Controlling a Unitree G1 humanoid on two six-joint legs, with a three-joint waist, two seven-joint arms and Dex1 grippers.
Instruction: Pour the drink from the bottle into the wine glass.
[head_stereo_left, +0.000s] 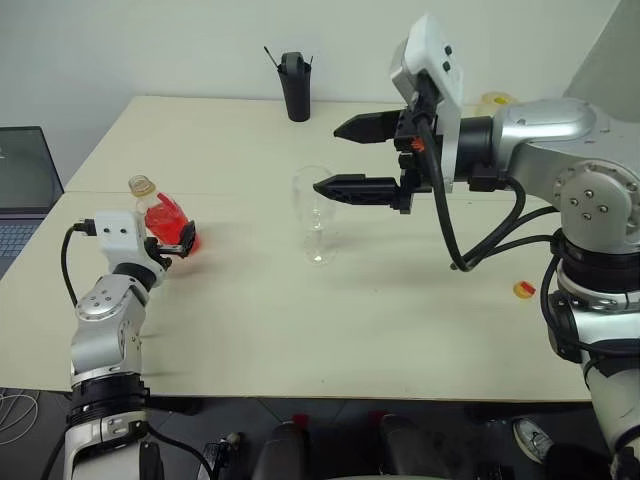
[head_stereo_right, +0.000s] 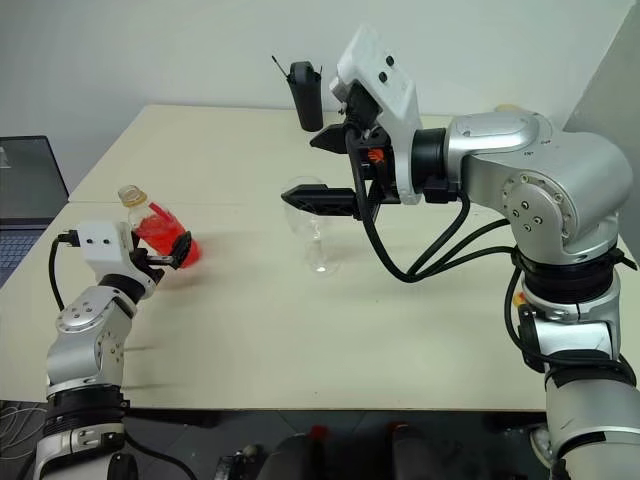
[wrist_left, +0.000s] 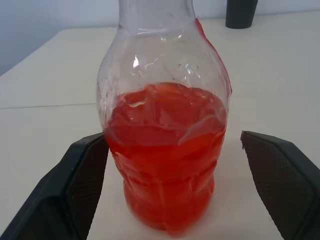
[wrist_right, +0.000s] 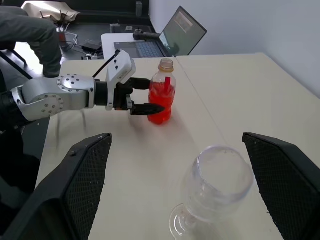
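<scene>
You had the left gripper (head_stereo_left: 178, 238) spread wide around the bottle (wrist_left: 167, 150) near the tabletop's (head_stereo_left: 350, 330) left edge, not yet clamped; an off-centre squeeze risked tipping it. Your right gripper (head_stereo_left: 345, 157), also open, hovered by the empty wine glass (head_stereo_left: 316, 213), an easy knock.

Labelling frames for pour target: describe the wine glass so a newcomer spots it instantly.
On the pale table, look near the middle, just below the open right gripper. The wine glass stands there upright and empty. It is the only clear stemmed thing, unlike the squat red-filled bottle at the left gripper and the black cup at the back.
</scene>
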